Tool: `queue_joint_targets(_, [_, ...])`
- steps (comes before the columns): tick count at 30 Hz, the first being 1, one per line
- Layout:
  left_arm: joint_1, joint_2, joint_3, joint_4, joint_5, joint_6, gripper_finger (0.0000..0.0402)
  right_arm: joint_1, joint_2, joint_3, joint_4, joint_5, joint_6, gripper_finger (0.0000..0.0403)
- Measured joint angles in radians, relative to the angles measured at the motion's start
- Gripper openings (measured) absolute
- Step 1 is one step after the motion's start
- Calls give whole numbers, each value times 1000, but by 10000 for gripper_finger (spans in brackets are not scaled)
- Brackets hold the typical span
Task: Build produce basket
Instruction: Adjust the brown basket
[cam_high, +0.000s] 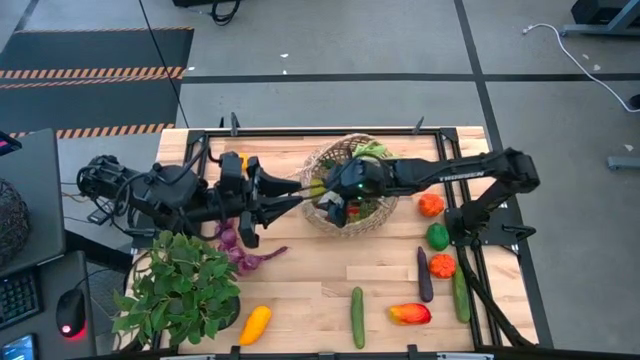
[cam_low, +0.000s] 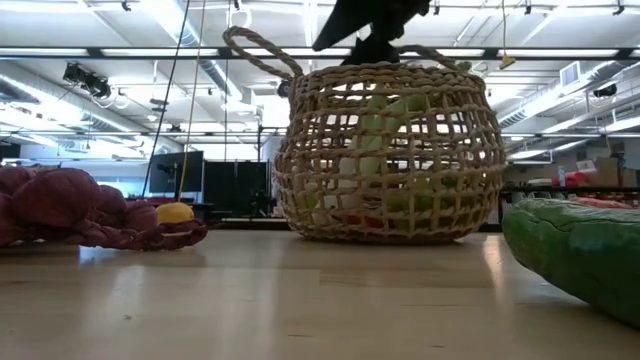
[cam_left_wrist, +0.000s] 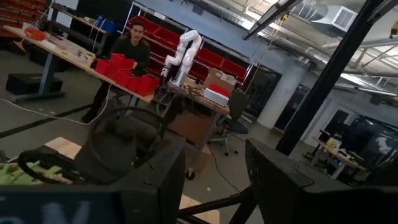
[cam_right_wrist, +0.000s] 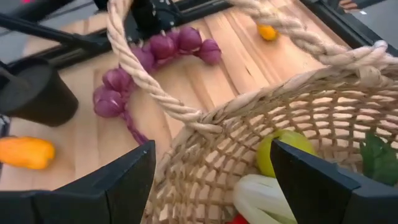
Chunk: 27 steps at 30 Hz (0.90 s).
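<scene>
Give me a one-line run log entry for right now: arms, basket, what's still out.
right gripper: open, over basket rim | left gripper: at basket's left side | in basket: leek, green apple | still on table: purple string, cucumber, oranges

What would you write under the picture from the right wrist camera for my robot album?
Open right gripper hovering over the straw basket, with purple onions on the table beyond.
</scene>
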Motion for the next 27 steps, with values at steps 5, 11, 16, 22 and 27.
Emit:
queue_joint_targets(5, [-3,0,0,-68,-55,-7,172,-3,-47,0,-5,14,-89,320])
queue_joint_targets(11, [27,5,0,-258,-140,-160,172,-59,-127,0,-10,10,-11,320])
queue_joint_targets(16, [79,14,0,-532,-137,-392,172,-51,-208,0,-52,16,21,320])
queue_joint_targets(22, [144,38,-1,-648,-62,-430,172,-44,-255,0,-83,61,33,320])
queue_joint_targets(27, [224,104,0,-663,101,-357,172,-43,-250,0,-81,33,48,320])
